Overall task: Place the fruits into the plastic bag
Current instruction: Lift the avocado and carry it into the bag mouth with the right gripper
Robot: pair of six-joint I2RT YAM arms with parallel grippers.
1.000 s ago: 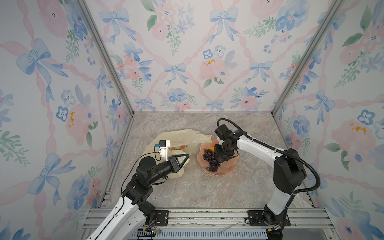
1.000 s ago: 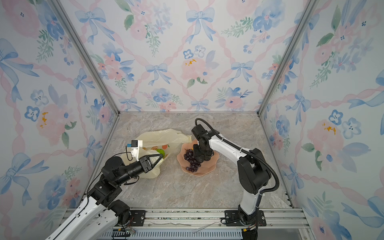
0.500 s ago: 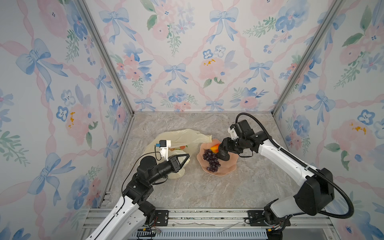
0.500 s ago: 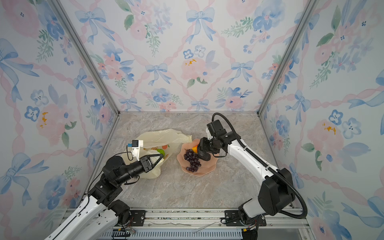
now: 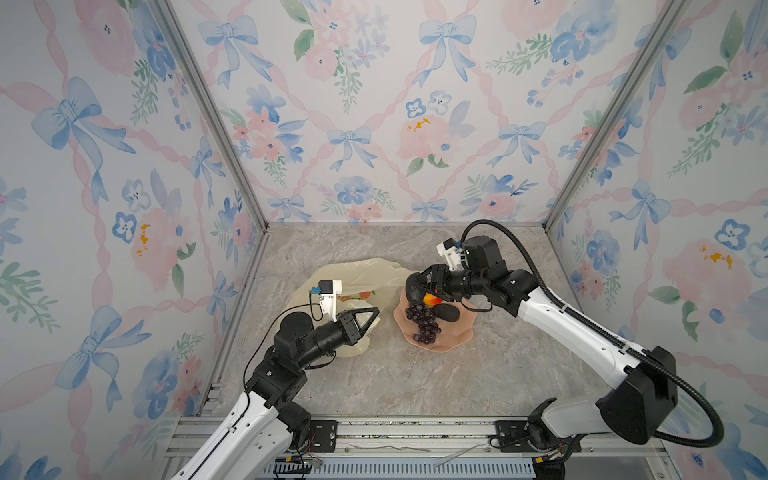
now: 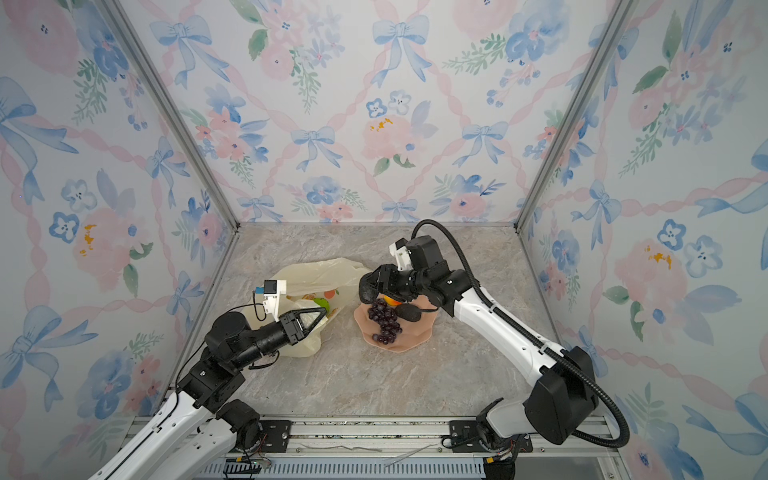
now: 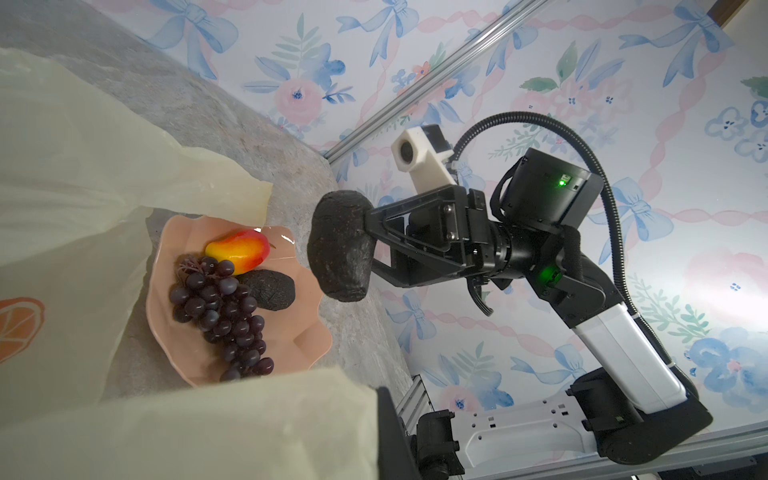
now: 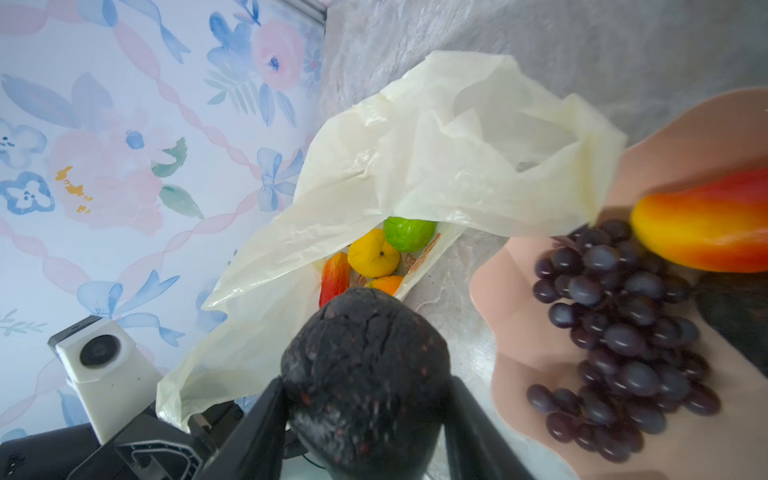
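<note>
**A:** Which step do we have in hand?

**B:** The carry. Our right hand (image 5: 417,289) is clenched around a dark, rough-skinned oval toy fruit (image 8: 365,374) and holds it in the air over the bag-side rim of the wavy-edged pink plastic dish (image 5: 457,334).

**A:** And where is the thin, translucent pale-yellow plastic bag (image 5: 365,274)?

**B:** It lies on the grey marbled desk (image 5: 415,382), just beside the dish. Our left hand (image 6: 319,314) is pinched shut on the bag's lip and props the mouth open toward the dish. Inside we make out a glossy green lime (image 8: 409,232), a yellow lemon (image 8: 374,253), a red-yellow mango (image 8: 334,278) and an orange piece (image 8: 384,284).

**A:** What lies on the dish?

**B:** A dark purple grape bunch (image 5: 424,322), a second mango (image 7: 239,251) and another dark oval fruit (image 7: 270,289).

**A:** What does the next move call for?

**B:** We judge that the right hand must travel away from the dish and pass under the drooping upper film. It should release only once the fruit is past the lip. Meanwhile the left hand should hold its pinch, or the mouth may sag shut.
</note>
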